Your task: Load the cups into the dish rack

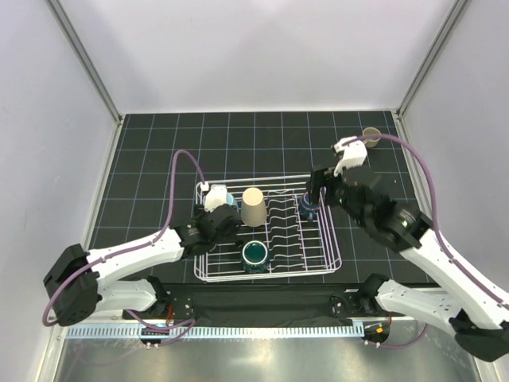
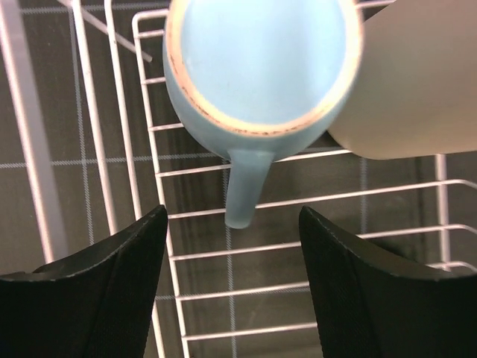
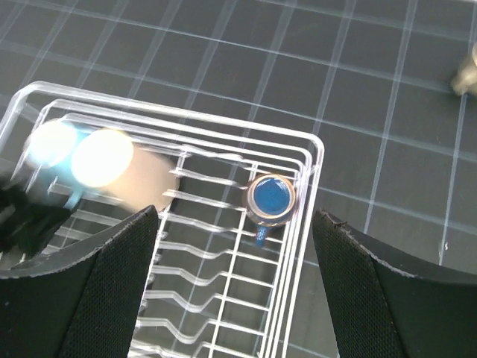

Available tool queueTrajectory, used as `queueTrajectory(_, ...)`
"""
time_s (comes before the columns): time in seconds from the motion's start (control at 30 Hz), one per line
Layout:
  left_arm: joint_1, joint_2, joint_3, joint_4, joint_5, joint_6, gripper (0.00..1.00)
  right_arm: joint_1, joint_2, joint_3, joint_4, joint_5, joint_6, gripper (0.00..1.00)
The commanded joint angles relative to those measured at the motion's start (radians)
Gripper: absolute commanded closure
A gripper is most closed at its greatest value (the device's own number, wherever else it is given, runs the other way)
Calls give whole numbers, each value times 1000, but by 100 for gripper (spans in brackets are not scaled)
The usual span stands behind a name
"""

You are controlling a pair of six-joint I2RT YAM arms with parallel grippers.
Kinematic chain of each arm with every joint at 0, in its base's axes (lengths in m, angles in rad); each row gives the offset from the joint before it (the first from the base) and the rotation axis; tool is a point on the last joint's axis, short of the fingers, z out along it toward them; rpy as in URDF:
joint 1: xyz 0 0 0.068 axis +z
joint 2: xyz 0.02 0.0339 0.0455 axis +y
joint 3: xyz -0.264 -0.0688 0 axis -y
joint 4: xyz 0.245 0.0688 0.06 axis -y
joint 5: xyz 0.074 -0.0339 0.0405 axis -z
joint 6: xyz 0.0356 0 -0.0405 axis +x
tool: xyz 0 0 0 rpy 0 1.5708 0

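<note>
The white wire dish rack [image 1: 332, 243] holds a beige tapered cup [image 1: 253, 205], a light blue mug [image 1: 228, 198], a dark teal mug [image 1: 254, 255] and a small blue mug [image 1: 308, 205]. A small tan mug [image 1: 371, 135] stands on the mat at the far right, outside the rack. My left gripper [image 1: 215, 211] is open and empty just short of the light blue mug [image 2: 257, 63], whose handle points at it; the beige cup [image 2: 417, 74] touches that mug. My right gripper [image 1: 320, 187] is open and empty above the blue mug [image 3: 270, 198].
The rack's wavy plate dividers [image 1: 282, 223] run across its middle. The rack sits on a black gridded mat [image 1: 143, 175] inside white walls. The tan mug shows at the right wrist view's far right edge [image 3: 468, 71].
</note>
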Motion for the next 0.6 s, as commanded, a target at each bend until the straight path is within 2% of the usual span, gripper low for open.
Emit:
queueTrajectory(0.0,-3,-70,51,-69,0,-9,29,-200,80,59,-23,-190,110,16)
queueTrajectory(0.03,-3,-99,59,-74,20,-1,27,-266,97,64,-29,-290,127,16)
queueTrajectory(0.07,-3,-113,73,-81,29,7,25,-370,114,70,-26,-335,153,16)
queueTrajectory(0.17,1,-153,100,-115,74,39,18,-517,207,112,-14,-418,182,16)
queueTrajectory(0.4,8,-256,205,-228,236,131,19,-774,535,313,-94,-464,321,17)
queueTrajectory(0.47,8,-320,226,-270,268,160,19,-811,644,375,-95,-501,354,20)
queueTrajectory(0.57,8,-414,266,-348,253,165,19,-868,780,468,-78,-495,383,30)
